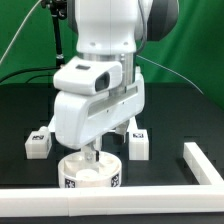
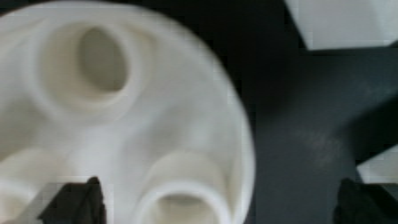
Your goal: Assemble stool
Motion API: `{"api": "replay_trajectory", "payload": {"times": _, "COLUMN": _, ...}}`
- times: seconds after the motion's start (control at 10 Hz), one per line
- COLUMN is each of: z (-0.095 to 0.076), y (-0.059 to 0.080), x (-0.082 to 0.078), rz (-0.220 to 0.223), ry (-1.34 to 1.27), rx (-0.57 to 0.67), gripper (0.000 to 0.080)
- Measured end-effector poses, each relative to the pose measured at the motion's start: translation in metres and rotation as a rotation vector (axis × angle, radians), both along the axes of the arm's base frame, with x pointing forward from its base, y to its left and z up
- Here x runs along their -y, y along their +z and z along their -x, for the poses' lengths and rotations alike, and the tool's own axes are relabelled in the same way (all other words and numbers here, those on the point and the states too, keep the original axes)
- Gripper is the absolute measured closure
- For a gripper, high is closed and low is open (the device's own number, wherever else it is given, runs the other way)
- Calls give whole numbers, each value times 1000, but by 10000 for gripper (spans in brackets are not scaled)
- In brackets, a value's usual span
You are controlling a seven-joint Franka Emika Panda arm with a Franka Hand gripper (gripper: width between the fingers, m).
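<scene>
The end effector (image 1: 95, 152) hangs released over the seat (image 1: 90, 176) on the black surface (image 1: 185, 115). A white bar (image 1: 150, 200) lines the near edge, with a green wall (image 1: 205, 40) behind.

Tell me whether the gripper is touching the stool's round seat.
Cannot tell. In the exterior view the gripper hangs just over the seat, fingertips unclear; the blurred wrist view shows neither contact nor gap.

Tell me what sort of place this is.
Probably a robotics lab bench: a black tabletop, a green backdrop behind, and a tag-marked stool seat under a Franka arm.
</scene>
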State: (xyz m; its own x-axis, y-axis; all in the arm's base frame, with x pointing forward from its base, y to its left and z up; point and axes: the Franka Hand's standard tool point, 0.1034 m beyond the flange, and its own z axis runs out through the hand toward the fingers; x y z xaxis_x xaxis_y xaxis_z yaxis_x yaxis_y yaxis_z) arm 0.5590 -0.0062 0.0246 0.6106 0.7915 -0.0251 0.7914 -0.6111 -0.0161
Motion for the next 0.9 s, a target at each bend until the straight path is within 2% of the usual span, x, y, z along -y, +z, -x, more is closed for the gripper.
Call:
{"api": "replay_trajectory", "payload": {"times": 0.2, "z": 3, "y": -14, "x": -1, "rz": -3, "ry": 0, "rx": -9, "gripper": 150}}
{"api": "replay_trajectory", "payload": {"times": 0.4, "z": -1, "y": -14, "x": -3, "rz": -4, "ry": 2, "rx": 8, "gripper": 150}}
{"api": "replay_trajectory", "payload": {"times": 0.5, "z": -1, "y": -14, "x": -3, "rz": -4, "ry": 2, "rx": 8, "gripper": 268}}
{"api": "replay_trajectory", "payload": {"times": 0.6, "z": -1, "y": -15, "x": -3, "rz": -4, "ry": 2, "rx": 8, "gripper": 421}}
{"api": "replay_trajectory", "payload": {"times": 0.7, "z": -1, "y": -15, "x": -2, "rz": -4, "ry": 2, "rx": 8, "gripper": 421}}
{"api": "replay_trajectory", "payload": {"times": 0.8, "z": -1, "y": -15, "x": -2, "rz": -4, "ry": 2, "rx": 8, "gripper": 605}}
{"api": "replay_trajectory", "payload": {"times": 0.9, "z": 0, "y": -15, "x": -2, "rz": -4, "ry": 2, "rx": 8, "gripper": 605}}
